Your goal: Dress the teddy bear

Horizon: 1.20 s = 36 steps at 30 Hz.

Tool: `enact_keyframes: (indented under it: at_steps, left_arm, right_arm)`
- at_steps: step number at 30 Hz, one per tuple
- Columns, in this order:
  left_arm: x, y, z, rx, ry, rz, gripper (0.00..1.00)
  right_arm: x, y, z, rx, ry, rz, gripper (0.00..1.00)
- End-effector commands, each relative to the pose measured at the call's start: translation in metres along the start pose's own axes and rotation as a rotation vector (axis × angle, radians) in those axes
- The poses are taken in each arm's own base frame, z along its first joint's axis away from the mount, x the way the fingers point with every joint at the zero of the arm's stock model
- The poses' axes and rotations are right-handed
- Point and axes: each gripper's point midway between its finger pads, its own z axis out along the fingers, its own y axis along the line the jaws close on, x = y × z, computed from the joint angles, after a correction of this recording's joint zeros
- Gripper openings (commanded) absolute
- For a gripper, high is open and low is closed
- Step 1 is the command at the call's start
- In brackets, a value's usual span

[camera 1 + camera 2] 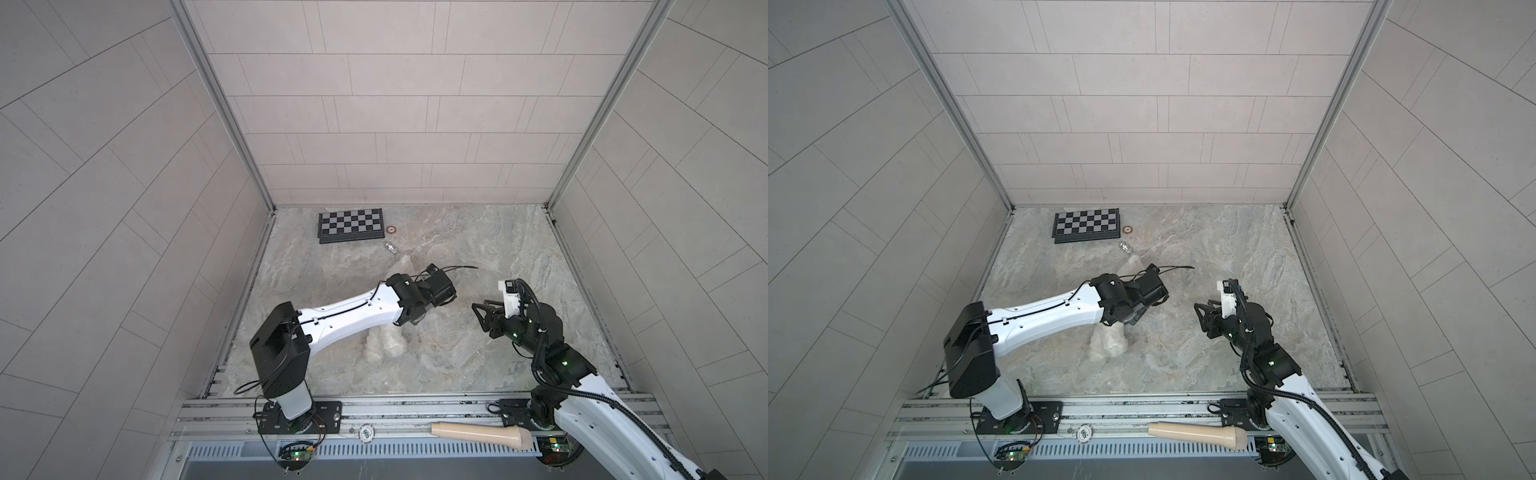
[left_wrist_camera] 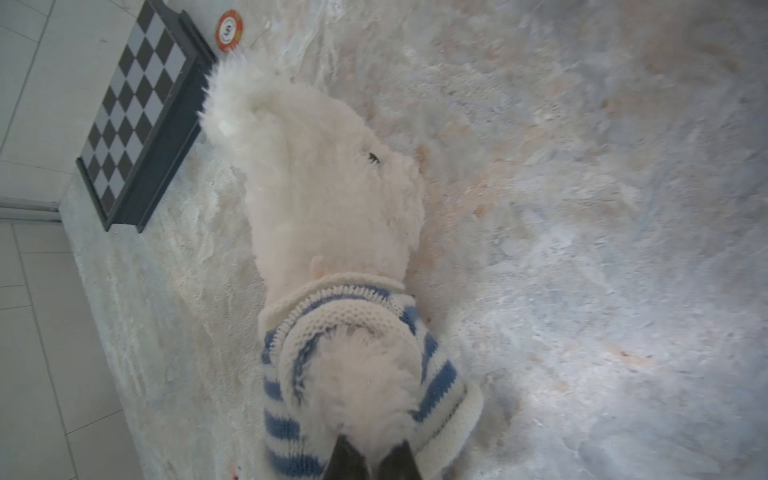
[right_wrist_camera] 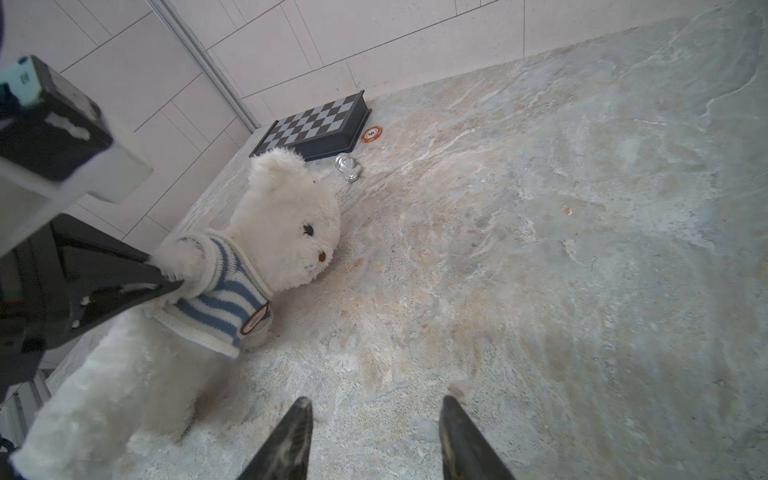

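The teddy bear (image 3: 286, 224) lies on its side on the stone tabletop, a fluffy white plush with a blue-and-white striped knit sweater (image 3: 224, 299) round its chest. My left gripper (image 2: 372, 446) is shut on the bear's furry arm where it sticks out of a sleeve (image 2: 436, 374). In both top views the left arm covers most of the bear; only its legs (image 1: 386, 343) (image 1: 1111, 343) and an ear show. My right gripper (image 3: 376, 401) is open and holds nothing. It hovers above bare table to the right of the bear (image 1: 478, 318).
A small chessboard (image 1: 350, 224) lies at the back left by the wall, with an orange chip (image 1: 390, 229) and a silver chess piece (image 1: 391, 247) beside it. A beige wooden handle (image 1: 482, 434) rests on the front rail. Tiled walls enclose three sides.
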Motion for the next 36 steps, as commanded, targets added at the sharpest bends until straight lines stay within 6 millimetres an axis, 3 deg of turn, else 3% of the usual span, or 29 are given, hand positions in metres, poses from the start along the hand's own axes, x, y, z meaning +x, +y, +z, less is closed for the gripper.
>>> enact_keyframes:
  at_steps: [1, 3, 6, 10, 15, 18, 21, 24, 28, 31, 36]
  left_arm:
    - [-0.008, -0.031, -0.002, 0.091, -0.020, -0.049, 0.00]
    - [-0.009, -0.050, 0.000, 0.137, -0.027, -0.063, 0.00]
    - [-0.007, -0.090, 0.004, 0.279, -0.026, -0.101, 0.17]
    - [-0.014, -0.123, 0.001, 0.433, -0.053, -0.152, 0.31]
    - [-0.024, -0.130, -0.022, 0.552, -0.118, -0.167, 0.42]
    - [-0.025, -0.122, -0.037, 0.634, -0.159, -0.192, 0.44]
    - [-0.019, -0.095, -0.042, 0.655, -0.190, -0.252, 0.43]
    - [-0.008, -0.059, -0.036, 0.620, -0.203, -0.312, 0.42]
    - [0.007, -0.024, -0.024, 0.580, -0.200, -0.371, 0.41]
    - [0.018, -0.011, -0.017, 0.512, -0.181, -0.347, 0.41]
    - [0.029, -0.009, -0.004, 0.465, -0.156, -0.320, 0.43]
  right_arm:
    - [0.007, -0.004, -0.001, 0.005, 0.020, 0.030, 0.51]
    - [0.009, -0.008, -0.002, 0.019, 0.021, 0.039, 0.51]
    - [0.012, -0.014, -0.003, 0.044, 0.031, 0.044, 0.51]
    - [0.018, -0.021, -0.005, 0.070, 0.060, 0.047, 0.51]
    - [0.020, -0.021, -0.006, 0.073, 0.083, 0.036, 0.53]
    - [0.018, -0.013, -0.006, 0.044, 0.100, 0.016, 0.55]
    - [0.014, -0.002, -0.005, 0.000, 0.124, -0.013, 0.56]
    - [0.013, 0.013, -0.001, -0.052, 0.150, -0.038, 0.58]
    - [0.022, 0.035, 0.009, -0.115, 0.207, -0.070, 0.62]
    - [0.035, 0.051, 0.016, -0.156, 0.251, -0.089, 0.62]
    - [0.056, 0.063, 0.024, -0.182, 0.315, -0.114, 0.63]
